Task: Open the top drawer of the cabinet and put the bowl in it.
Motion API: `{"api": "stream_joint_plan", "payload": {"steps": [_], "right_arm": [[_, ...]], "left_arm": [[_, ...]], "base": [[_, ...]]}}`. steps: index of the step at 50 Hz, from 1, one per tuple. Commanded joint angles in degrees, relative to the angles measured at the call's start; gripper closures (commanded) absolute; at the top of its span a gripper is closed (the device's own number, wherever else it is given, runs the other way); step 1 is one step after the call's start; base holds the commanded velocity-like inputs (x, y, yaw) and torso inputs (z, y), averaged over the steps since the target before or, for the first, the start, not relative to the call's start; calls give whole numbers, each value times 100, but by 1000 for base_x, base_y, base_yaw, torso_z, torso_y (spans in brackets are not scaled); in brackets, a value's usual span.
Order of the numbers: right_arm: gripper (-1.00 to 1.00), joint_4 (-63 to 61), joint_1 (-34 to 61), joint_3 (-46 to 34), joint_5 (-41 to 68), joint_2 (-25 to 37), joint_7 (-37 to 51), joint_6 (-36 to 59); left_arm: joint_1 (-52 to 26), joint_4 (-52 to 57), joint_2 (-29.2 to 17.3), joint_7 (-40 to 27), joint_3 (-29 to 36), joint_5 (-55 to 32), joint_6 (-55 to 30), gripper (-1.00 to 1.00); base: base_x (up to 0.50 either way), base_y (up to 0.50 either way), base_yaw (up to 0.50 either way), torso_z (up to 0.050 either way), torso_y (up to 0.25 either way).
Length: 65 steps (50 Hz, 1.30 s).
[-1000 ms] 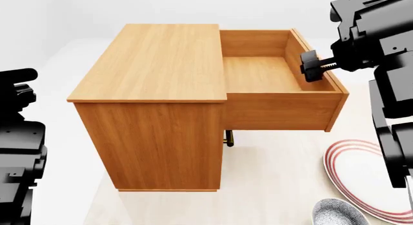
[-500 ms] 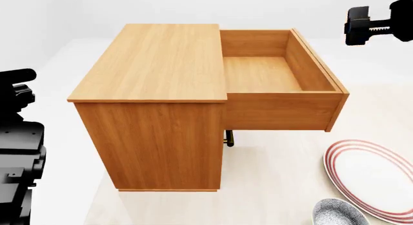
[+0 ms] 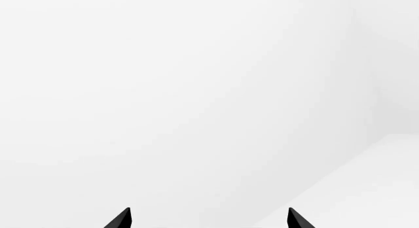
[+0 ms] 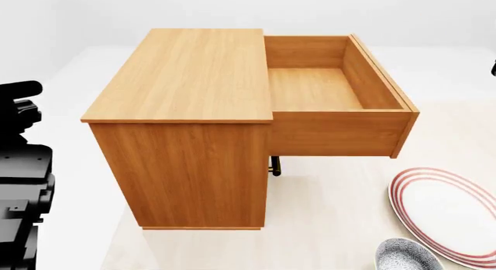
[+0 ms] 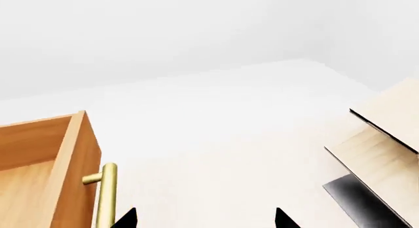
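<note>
The orange-brown cabinet (image 4: 186, 78) stands in the middle of the head view. Its top drawer (image 4: 310, 87) is pulled out to the right, with nothing inside. The speckled blue-grey bowl (image 4: 406, 255) sits on the floor at the lower right, cut by the frame edge. In the right wrist view my right gripper (image 5: 204, 219) is open and holds nothing. It hangs well to the right of the drawer's front (image 5: 46, 159) and brass handle (image 5: 107, 193). My left gripper (image 3: 208, 219) is open too, facing only a white wall.
A flat white plate with red rings (image 4: 445, 215) lies next to the bowl. A pale wooden rack (image 5: 386, 159) shows in the right wrist view. My left arm (image 4: 23, 177) is at the left edge, apart from the cabinet.
My right gripper has left the drawer's front edge, risen to the upper right and gone almost wholly out of the head view. The drawer stays open.
</note>
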Motion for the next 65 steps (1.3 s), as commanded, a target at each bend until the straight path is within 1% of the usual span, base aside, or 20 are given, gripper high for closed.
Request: {"api": "stream_joint_plan", "payload": {"steps": [1, 7, 9, 13, 19, 26, 32, 35, 39, 42, 46, 54, 61, 65], "right_arm": [[-100, -875, -2309, 1648, 4541, 1329, 2490, 132], [-100, -1313, -4476, 2774, 5642, 1747, 2831, 133], [-100, -1397, -5015, 3106, 5751, 1826, 2760, 129], [-100, -1616, -6021, 3805, 5616, 1894, 2454, 133], [-100, -2016, -7069, 4311, 5254, 1790, 1986, 107], [-100, -2461, -8266, 4863, 5209, 1760, 1496, 111], [-100, -2627, -9216, 5346, 5588, 1933, 1430, 134], [-100, -2803, -9588, 5483, 5525, 1999, 1140, 120], [-100, -2932, -9768, 5284, 5133, 1992, 794, -59], [-100, -2907, -9768, 4899, 4792, 1987, 601, -319], [-100, -2848, -9728, 4547, 4629, 2023, 531, -535], [-100, -2652, -9480, 3530, 4309, 2114, 401, -1060], [-100, -2268, -8562, 2296, 4485, 2230, 741, -1509], [-100, -2018, -8034, 1767, 4563, 2207, 910, -1645]], "left_arm": [[8, 0, -19, 2, -52, -8, 6, -100], [29, 0, -29, -18, -72, 0, -10, -100], [29, 0, -29, -20, -78, 1, -12, -100], [48, 0, -21, -31, -87, 2, -9, -100], [50, 0, -11, -21, -85, 8, -9, -100], [86, -1, 2, -35, -79, 9, -3, -100], [101, -1, 7, -48, -66, 14, -14, -100], [83, -1, 9, -53, -56, 16, -24, -100], [86, -1, 24, -62, -48, 12, -22, -100], [107, -1, 36, -63, -43, 11, -15, -100], [117, -1, 42, -63, -32, 13, -15, -100], [126, -1, 35, -73, -32, 6, -15, -100], [132, 0, 49, -89, -28, 10, -21, -100], [127, 0, 54, -88, -23, 10, -27, -100]], "base": [[0, 0, 0, 0, 0], [0, 0, 0, 0, 0], [0, 0, 0, 0, 0], [0, 0, 0, 0, 0], [0, 0, 0, 0, 0], [0, 0, 0, 0, 0], [0, 0, 0, 0, 0], [0, 0, 0, 0, 0], [0, 0, 0, 0, 0], [0, 0, 0, 0, 0], [0, 0, 0, 0, 0], [0, 0, 0, 0, 0], [0, 0, 0, 0, 0], [0, 0, 0, 0, 0]]}}
